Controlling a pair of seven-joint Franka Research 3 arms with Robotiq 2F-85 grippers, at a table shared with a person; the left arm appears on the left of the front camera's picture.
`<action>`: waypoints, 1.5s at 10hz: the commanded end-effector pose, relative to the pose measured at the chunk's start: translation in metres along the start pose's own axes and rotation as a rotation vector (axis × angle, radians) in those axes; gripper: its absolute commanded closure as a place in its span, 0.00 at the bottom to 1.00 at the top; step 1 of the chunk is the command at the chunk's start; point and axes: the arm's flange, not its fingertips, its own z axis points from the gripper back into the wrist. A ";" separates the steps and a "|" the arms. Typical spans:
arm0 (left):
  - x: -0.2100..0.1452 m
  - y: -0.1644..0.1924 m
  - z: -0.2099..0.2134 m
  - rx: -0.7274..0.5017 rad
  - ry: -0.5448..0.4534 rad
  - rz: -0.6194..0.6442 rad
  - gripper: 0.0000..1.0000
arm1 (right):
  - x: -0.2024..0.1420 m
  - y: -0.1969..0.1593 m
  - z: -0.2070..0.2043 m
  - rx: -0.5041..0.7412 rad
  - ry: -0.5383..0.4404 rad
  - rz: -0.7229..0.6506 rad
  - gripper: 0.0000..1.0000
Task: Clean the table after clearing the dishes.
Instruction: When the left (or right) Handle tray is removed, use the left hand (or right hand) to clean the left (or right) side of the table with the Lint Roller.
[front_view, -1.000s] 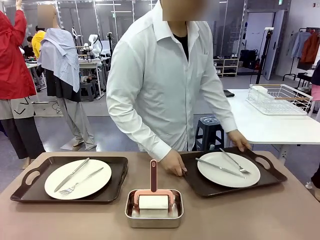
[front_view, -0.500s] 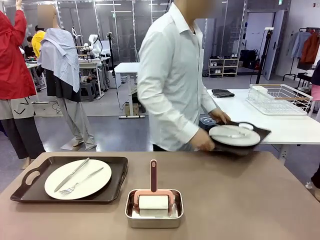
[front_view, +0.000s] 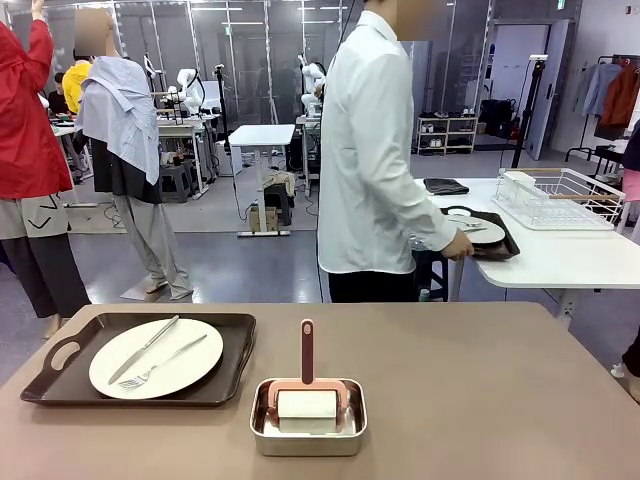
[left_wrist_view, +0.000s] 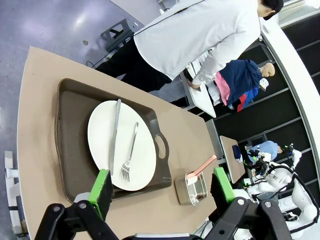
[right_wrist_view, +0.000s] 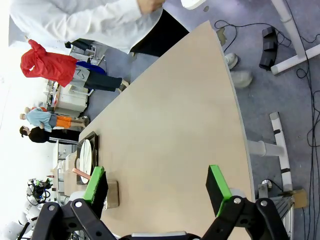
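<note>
- Taupe table (front_view: 480, 380) fills the foreground. One dark tray (front_view: 238, 345) at 9 o'clock carries one white plate (front_view: 190, 372), one knife (front_view: 145, 349) and one fork (front_view: 165, 362).
- One steel pan (front_view: 305, 441) at 6 o'clock holds one pink-handled roller (front_view: 307, 403).
- At 2 o'clock, one second tray (front_view: 505, 246) with one second plate (front_view: 486, 232) rests on the white table (front_view: 560, 258), with the person's hand (front_view: 460, 245) at its edge.
- The left gripper (left_wrist_view: 161, 187) and right gripper (right_wrist_view: 156, 184) hang with jaws apart, holding nothing.
</note>
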 end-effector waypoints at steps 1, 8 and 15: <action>0.000 0.000 0.004 -0.009 0.004 -0.006 0.00 | 0.000 0.000 0.000 0.000 0.000 0.000 0.00; 0.000 0.000 0.004 -0.009 0.004 -0.006 0.00 | 0.013 0.166 -0.130 0.103 0.311 0.488 0.00; 0.000 0.000 0.004 -0.009 0.004 -0.006 0.00 | 0.011 0.135 -0.130 0.083 0.366 0.476 0.00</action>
